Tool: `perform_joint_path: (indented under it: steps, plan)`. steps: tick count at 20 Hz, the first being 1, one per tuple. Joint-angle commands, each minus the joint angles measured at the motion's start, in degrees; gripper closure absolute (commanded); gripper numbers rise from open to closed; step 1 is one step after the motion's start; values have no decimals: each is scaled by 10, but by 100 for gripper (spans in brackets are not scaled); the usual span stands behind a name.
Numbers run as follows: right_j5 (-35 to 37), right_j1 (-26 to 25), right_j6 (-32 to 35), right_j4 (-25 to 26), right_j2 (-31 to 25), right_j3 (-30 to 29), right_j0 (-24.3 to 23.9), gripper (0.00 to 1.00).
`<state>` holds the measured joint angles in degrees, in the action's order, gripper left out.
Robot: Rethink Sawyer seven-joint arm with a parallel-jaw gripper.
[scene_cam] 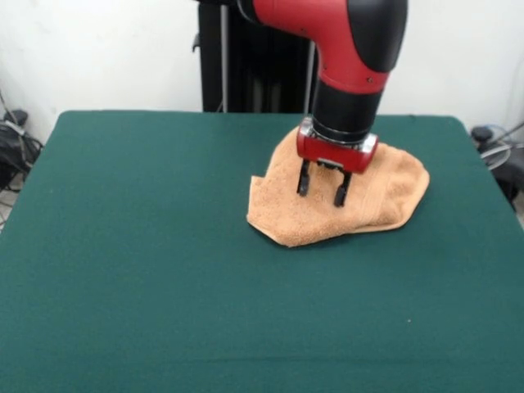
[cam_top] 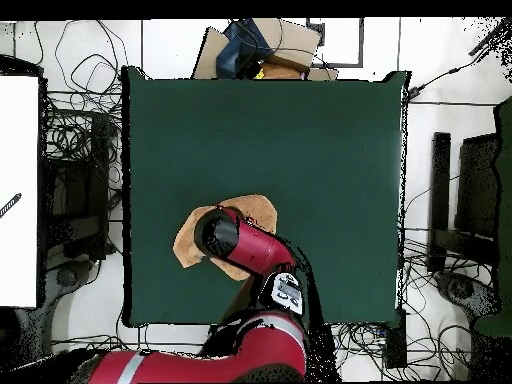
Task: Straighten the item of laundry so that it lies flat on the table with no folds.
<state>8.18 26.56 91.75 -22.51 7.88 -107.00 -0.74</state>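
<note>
**Well, a soft towel waits to be pulled flat**

The towel (scene_cam: 360, 201) is small, tan and fluffy. It looks light and floppy, so it will bend any way you pull it. It lies bunched up just right of the middle of the table (scene_cam: 147, 270), with one side folded over. A good place to grab looks like the loose folded edge at the front left, then pull it outward.

The gripper (scene_cam: 322, 188) hangs just over the middle of the towel. Its two fingers are spread fully apart and hold nothing.

The green tabletop looks fuzzy, so the towel may drag, not slide. Around the table are wires (cam_top: 70, 140) and white walls (scene_cam: 98, 49).
</note>
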Motion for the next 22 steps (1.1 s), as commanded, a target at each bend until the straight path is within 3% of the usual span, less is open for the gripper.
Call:
perform_joint_path:
  steps: [1,7,11,12,22]
  plan:
    - [6,-41,132,-34,-31,62,-2,0]
    - [-119,-145,138,-12,-60,88,-21,0]
    - [-147,-156,140,-2,-51,93,-14,0]
    - [-146,-157,140,-3,-47,95,-10,100]
    - [-115,-149,133,-5,-43,95,-10,100]
